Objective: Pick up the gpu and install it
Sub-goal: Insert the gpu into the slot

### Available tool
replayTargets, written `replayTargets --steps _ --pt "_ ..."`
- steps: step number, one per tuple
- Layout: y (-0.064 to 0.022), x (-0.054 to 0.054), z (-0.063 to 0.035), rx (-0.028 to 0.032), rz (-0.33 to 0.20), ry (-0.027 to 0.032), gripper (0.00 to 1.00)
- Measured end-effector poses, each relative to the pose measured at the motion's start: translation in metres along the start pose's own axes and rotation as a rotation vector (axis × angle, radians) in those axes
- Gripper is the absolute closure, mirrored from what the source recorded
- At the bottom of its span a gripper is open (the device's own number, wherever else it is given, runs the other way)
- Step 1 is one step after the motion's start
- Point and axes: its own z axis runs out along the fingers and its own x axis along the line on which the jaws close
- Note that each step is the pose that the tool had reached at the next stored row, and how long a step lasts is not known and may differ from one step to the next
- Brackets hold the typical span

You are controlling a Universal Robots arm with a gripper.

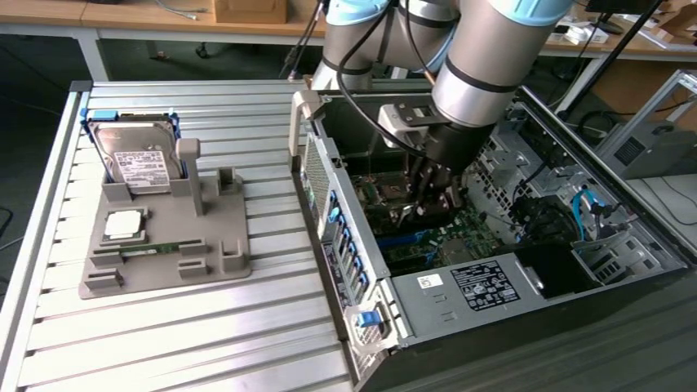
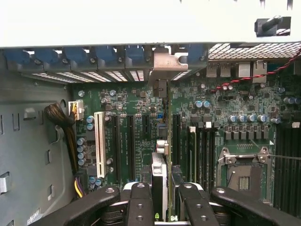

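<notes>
- Your gripper [image 1: 428, 196] is down inside the open computer case [image 1: 436, 310], right over the motherboard [image 2: 136, 117].
- In the wrist view the fingers [image 2: 140, 202] are pinched in on either side of the gpu [image 2: 160, 181]. They're nearly closed, so I'd call that a firm hold on the card's upper edge.
- The gpu stands on edge and runs from the fingers toward the case's back wall, in line with the long slots. It needs that to go in straight.
- Its silver bracket [image 2: 164, 66] sits at the rear opening among the blue clips [image 2: 75, 55], apparently matched to its gap.
- You can't tell whether the bottom edge is seated or just above a slot.
- At the exterior view's left, the hard drive [image 1: 136, 159] stands in the grey holder [image 1: 163, 265] on the table [image 1: 218, 343], well apart from the work.
</notes>
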Motion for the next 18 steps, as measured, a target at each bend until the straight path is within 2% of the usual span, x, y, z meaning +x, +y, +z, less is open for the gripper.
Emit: replayTargets --steps 18 --pt "0.0021 0.0005 0.0059 0.0 0.0 0.0 0.73"
